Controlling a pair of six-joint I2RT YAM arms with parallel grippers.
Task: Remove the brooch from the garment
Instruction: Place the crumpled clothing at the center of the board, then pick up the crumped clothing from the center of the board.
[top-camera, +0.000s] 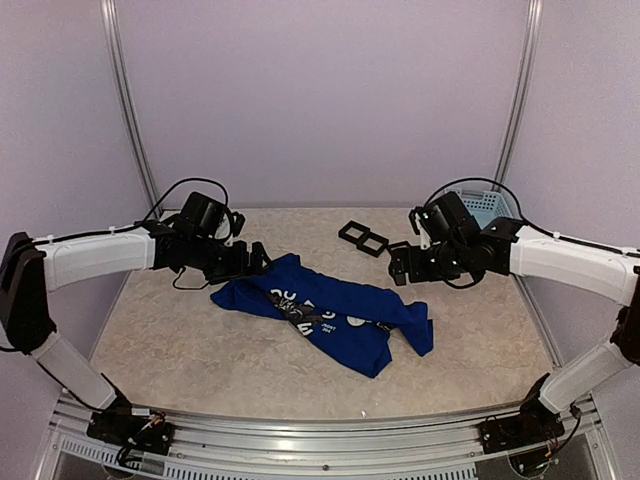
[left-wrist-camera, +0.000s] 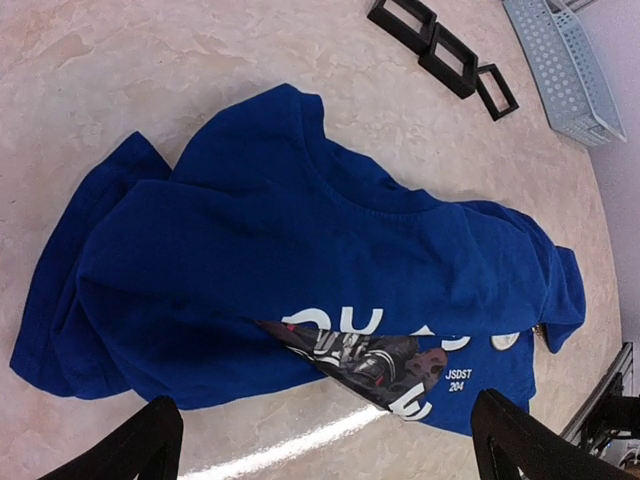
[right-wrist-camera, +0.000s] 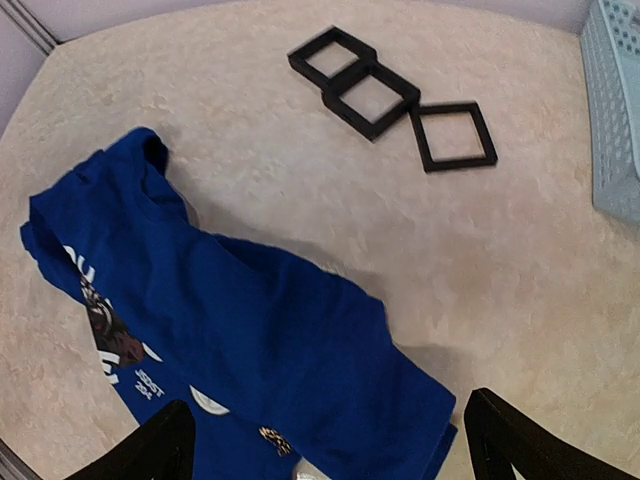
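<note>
The royal-blue T-shirt (top-camera: 330, 310) lies crumpled in the middle of the table, with white lettering and a dark graphic (left-wrist-camera: 385, 362) showing. A small gold-brown brooch (right-wrist-camera: 274, 441) is pinned on the shirt near the lettering. It shows best in the right wrist view. My left gripper (top-camera: 258, 258) is open and empty and hovers at the shirt's left end. In the left wrist view the shirt (left-wrist-camera: 300, 260) lies ahead of its fingers (left-wrist-camera: 150, 445). My right gripper (top-camera: 398, 265) is open and empty above the shirt's right end (right-wrist-camera: 300, 350). Nothing sits between its fingers (right-wrist-camera: 505, 440).
Three linked black square frames (top-camera: 362, 238) lie behind the shirt and also show in the wrist views (left-wrist-camera: 440, 45) (right-wrist-camera: 370, 90). A pale blue mesh basket (top-camera: 482, 205) stands at the back right. Walls close in the table at the back and sides.
</note>
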